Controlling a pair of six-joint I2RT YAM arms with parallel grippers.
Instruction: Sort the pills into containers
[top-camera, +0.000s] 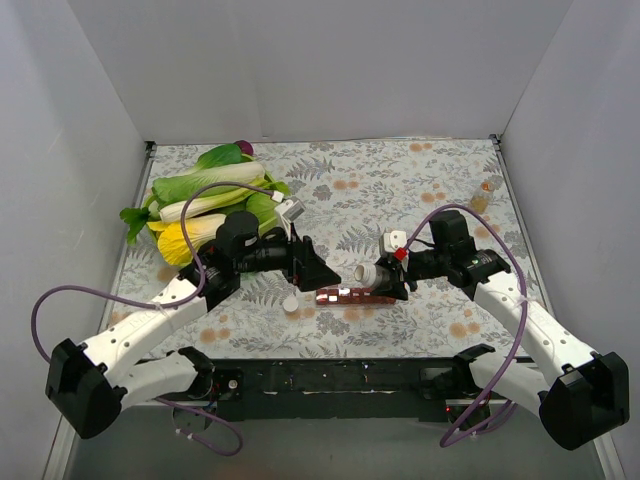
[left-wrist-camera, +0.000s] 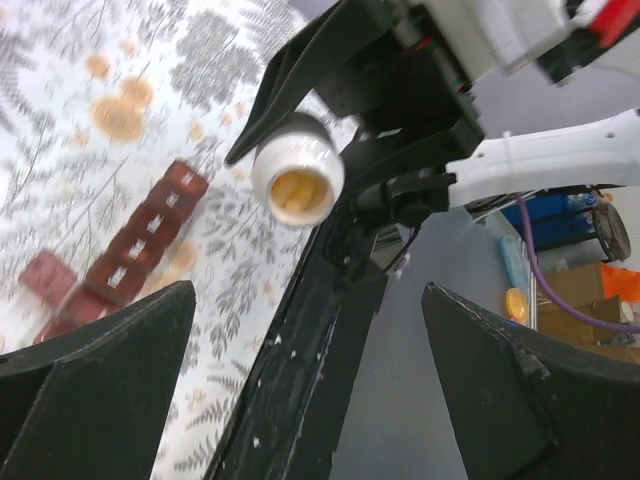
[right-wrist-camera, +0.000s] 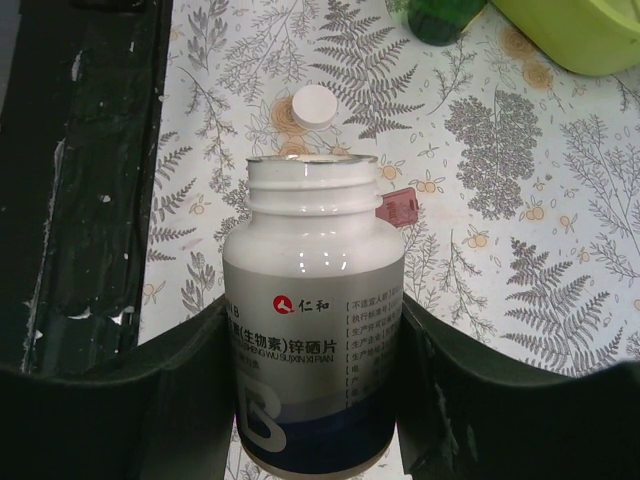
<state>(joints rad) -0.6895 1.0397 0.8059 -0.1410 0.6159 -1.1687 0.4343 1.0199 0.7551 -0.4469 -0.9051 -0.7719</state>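
Observation:
The containers are a dark red-brown strip of small compartments (top-camera: 352, 295), lying on the patterned cloth between the two grippers, with some lids standing open in the left wrist view (left-wrist-camera: 130, 255). My right gripper (top-camera: 385, 278) is shut on an uncapped grey-and-white pill bottle (right-wrist-camera: 313, 320) and holds it tipped on its side just above the strip. The bottle's open mouth (left-wrist-camera: 297, 185) shows yellow pills inside. One red-brown lid (right-wrist-camera: 398, 207) shows just behind the bottle. My left gripper (top-camera: 318, 272) is open and empty, just left of the bottle mouth, and its fingers (left-wrist-camera: 120, 370) are wide apart.
The bottle's white cap (top-camera: 291, 303) lies on the cloth left of the strip. A pile of toy greens and yellow vegetables (top-camera: 205, 205) fills the back left. A small bottle (top-camera: 483, 195) stands at the back right. A dark green toy vegetable lies beyond the cap.

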